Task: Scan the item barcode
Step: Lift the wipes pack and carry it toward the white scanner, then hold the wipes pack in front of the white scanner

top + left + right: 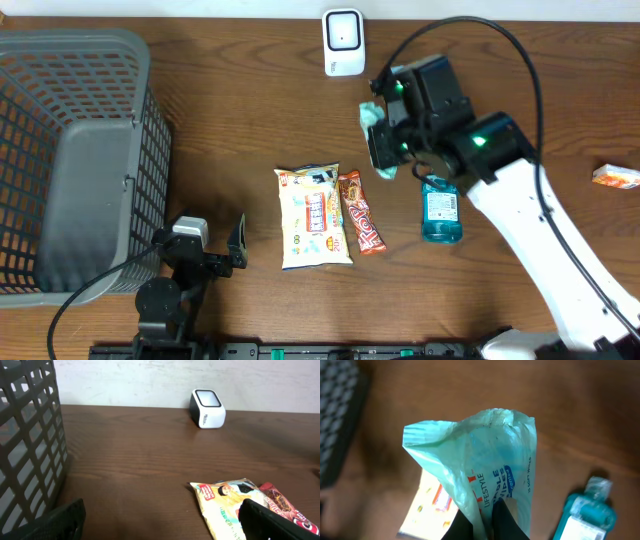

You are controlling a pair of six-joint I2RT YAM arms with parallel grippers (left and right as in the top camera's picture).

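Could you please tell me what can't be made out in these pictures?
- Barcode on the wipes packet: none shows on the face seen by the right wrist; overhead, the right gripper covers most of it.
- Blue bottle label: too small overhead; blurred and cut by the bottom edge in the right wrist view.
- Orange pack: cut by the overhead's right edge, print too small.

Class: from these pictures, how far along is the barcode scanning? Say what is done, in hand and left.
Done: the pale green plastic wipes packet is lifted, pinched in the right tool. In hand: it hangs near the white box-shaped scanner, not visibly scanned. Left: the yellow snack bag, red chocolate bar and blue bottle lie on the wooden table.
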